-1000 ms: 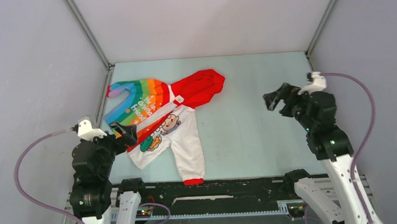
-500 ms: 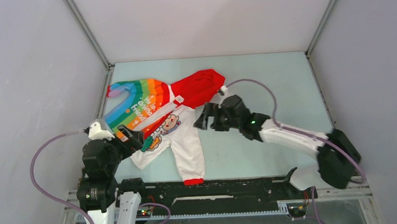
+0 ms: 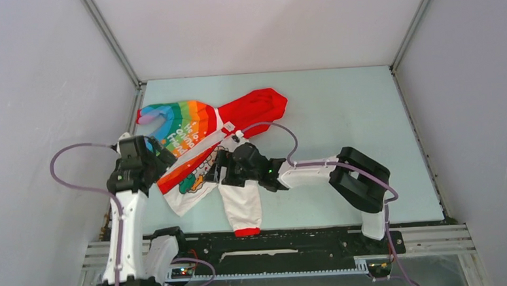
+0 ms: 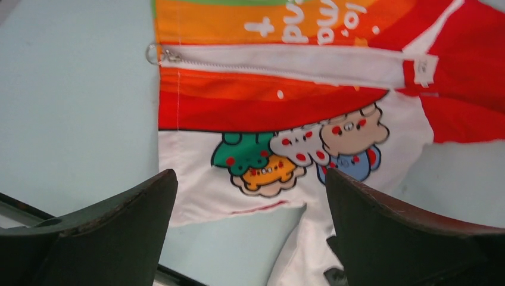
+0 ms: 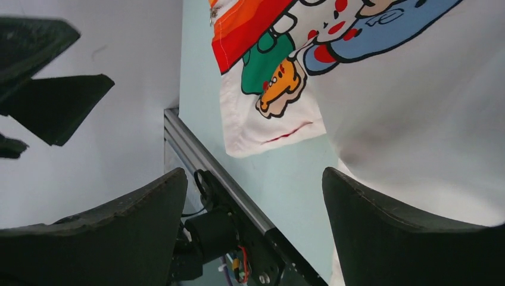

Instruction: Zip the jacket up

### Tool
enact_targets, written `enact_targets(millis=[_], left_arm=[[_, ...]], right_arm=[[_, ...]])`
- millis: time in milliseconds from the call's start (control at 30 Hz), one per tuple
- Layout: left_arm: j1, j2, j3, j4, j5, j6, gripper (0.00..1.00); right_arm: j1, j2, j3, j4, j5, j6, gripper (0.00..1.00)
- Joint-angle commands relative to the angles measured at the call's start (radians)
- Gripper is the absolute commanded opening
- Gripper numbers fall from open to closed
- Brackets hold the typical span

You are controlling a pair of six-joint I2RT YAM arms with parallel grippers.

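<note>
A fixed camera, high behind the near edge at six o'clock, looks down across the pale blue tabletop (image 3: 341, 112). Both wrist cameras hang close over the small rainbow-and-white hooded fabric jacket (image 3: 185, 130) toward nine o'clock, sharing its cartoon print (image 4: 298, 149).

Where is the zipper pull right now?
In the left wrist view, upper left: the zipper pull sits at the hem end of the white zipper tape on the jacket's rainbow half.
</note>
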Motion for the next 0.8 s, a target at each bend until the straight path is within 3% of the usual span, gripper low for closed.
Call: enact_targets(millis=[0,67,200,467,767], left_arm=[[0.040,0.150,0.112,0.127,-0.121,-0.030,0.98],[0.075,0.242,0.146,0.147,-0.143,-0.020,0.98],[0.197,0.394,0.179,0.221,-0.019,-0.017,0.98],[0.222,0.693,0.230,0.284,-0.118,0.040,0.98],[0.298,0.852,0.238,0.307,-0.047,0.071,0.98]], right_arm=[[0.023,0.040,0.067,0.018,0.149,0.018,0.85],[0.025,0.058,0.084,-0.004,0.175,-0.004,0.82],[0.017,0.096,0.088,0.005,0.176,0.000,0.76],[0.002,0.141,0.097,0.002,0.206,-0.033,0.73],[-0.027,0.172,0.096,0.005,0.204,-0.042,0.64]])
